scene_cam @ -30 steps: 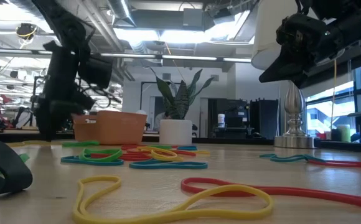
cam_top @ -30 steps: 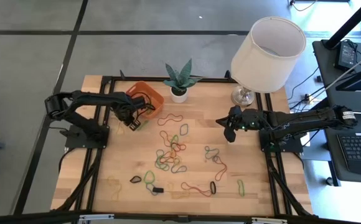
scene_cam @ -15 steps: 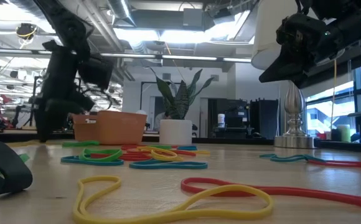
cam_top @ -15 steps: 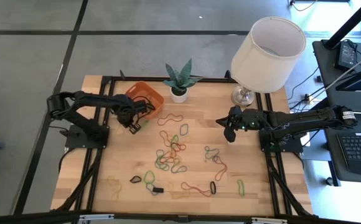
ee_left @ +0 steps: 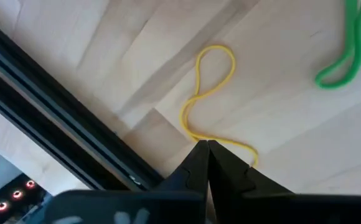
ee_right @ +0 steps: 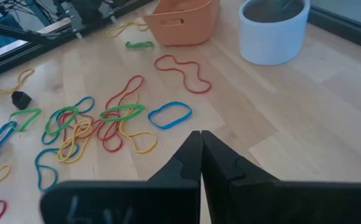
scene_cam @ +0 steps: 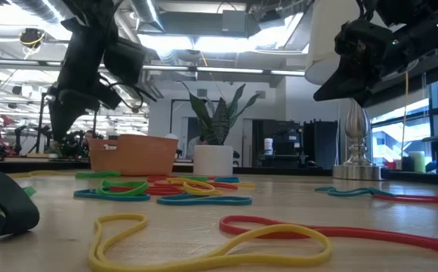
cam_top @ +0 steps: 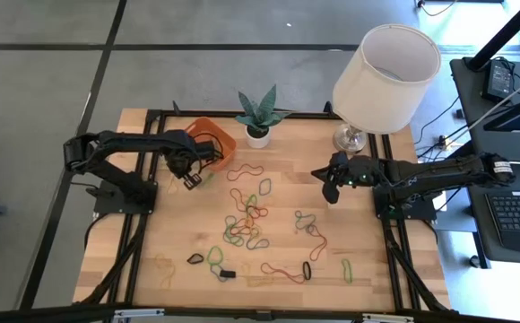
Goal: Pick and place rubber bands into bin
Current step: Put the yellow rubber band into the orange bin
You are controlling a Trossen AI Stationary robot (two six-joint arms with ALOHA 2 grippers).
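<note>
Many coloured rubber bands [cam_top: 247, 220] lie spread over the wooden table. The orange bin [cam_top: 213, 136] stands at the far left, next to a potted plant. Just in front of the bin my left gripper [cam_top: 189, 178] hangs above the table, pointing steeply down, shut and empty above a yellow rubber band [ee_left: 213, 68]. A green band [ee_left: 345, 56] lies beside it. My right gripper [cam_top: 330, 195] hovers shut and empty at the table's right side, well above the bands. My left gripper has nothing between its two fingertips. The band lies on the table below the tips in a slack figure-eight.
A white plant pot [ee_right: 272, 28] stands right of the bin and a lamp [cam_top: 354, 135] at the far right. Black frame rails [ee_left: 56, 118] run along the table's left side close to my left gripper. Two black clips [cam_top: 195, 259] lie among the near bands.
My left gripper has risen from table height in front of the bin to about the height of the bin's rim, and has tipped a little. My right arm has kept still.
</note>
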